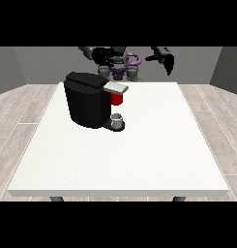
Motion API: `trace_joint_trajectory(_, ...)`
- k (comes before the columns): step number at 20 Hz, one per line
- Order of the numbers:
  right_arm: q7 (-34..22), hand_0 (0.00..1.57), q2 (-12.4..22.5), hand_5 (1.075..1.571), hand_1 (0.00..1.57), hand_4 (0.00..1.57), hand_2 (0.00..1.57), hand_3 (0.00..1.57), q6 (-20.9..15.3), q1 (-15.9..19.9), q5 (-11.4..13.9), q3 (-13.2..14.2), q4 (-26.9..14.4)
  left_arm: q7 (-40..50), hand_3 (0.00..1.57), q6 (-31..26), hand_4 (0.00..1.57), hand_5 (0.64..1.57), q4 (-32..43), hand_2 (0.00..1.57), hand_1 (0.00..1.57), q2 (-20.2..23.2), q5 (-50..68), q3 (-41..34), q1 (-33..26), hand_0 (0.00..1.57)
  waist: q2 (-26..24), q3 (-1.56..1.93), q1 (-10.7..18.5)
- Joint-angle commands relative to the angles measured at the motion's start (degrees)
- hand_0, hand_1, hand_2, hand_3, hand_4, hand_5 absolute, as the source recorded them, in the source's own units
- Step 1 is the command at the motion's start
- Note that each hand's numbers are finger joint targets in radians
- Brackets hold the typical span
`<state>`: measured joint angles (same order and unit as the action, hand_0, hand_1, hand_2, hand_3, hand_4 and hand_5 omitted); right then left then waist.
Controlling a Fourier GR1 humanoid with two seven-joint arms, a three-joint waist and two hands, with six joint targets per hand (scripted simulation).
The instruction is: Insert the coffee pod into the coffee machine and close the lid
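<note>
Coffee machine [87, 100] black, grey lid [116, 87] down, red front.

The robot's small grey and black torso [121, 65] carries purple curved parts at the chest. Dark grey arms end in black hands, one at the view's left [104, 55], one at the view's right [167, 61].

Even, bright light washes the white table [139, 160], with only soft shadow beside the coffee machine [86, 99].
</note>
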<state>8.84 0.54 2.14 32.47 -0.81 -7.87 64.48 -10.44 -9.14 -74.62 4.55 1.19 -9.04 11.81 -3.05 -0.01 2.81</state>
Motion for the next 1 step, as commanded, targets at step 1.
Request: trace_joint_trajectory(1, 0.68, 0.0, -0.51, 1.571, 0.0, 0.16, 0.0, 0.0, -2.27, -10.22, -5.04, -3.99, 4.63, -0.94, 0.0, -0.67, 0.19, 1.571, 2.26, 0.0, 0.0, 2.47, 0.9, -2.63, -2.77, 0.0, -3.94, 0.0, -3.22)
